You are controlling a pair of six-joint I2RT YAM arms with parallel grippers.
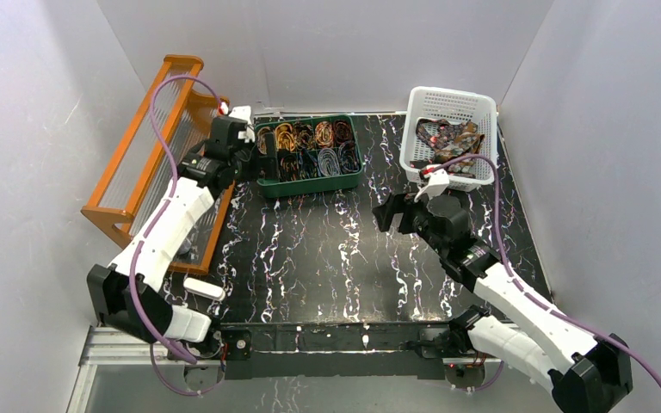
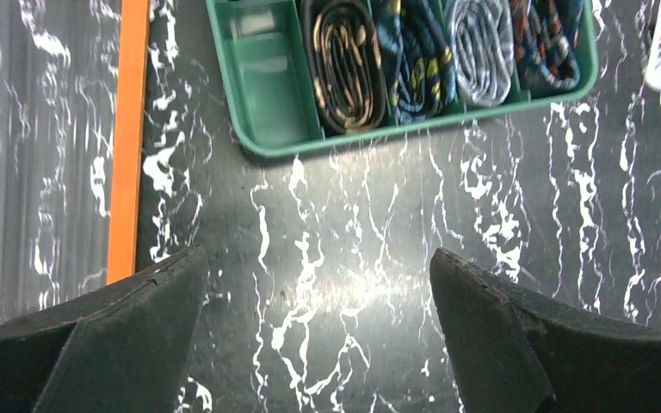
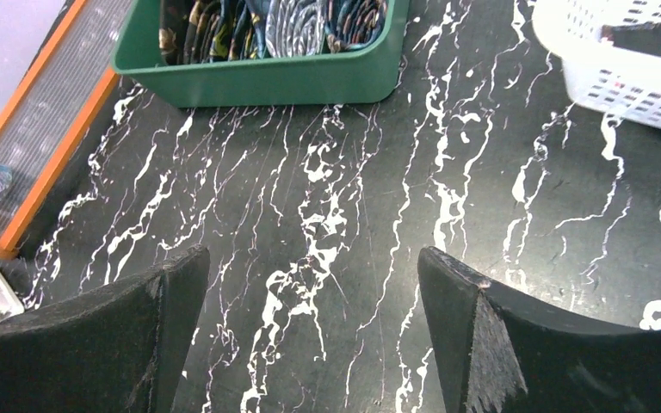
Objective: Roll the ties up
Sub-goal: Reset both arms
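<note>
Much of the work appears done: rolled ties [image 1: 310,146] are packed into the green tray [image 1: 314,188], though one corner compartment [image 2: 267,77] is seen empty. A heap of loose ties [image 1: 452,138] is left in the white basket [image 1: 447,101], not yet rolled. The left gripper [image 2: 318,258] and the right gripper [image 3: 314,254] are held spread wide above the table [image 3: 327,172], with nothing gripped.

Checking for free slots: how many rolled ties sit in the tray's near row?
4, side by side: brown-tan tie, blue tie, grey tie, navy-red tie. The leftmost slot of the tray is empty; none looks hidden.
</note>
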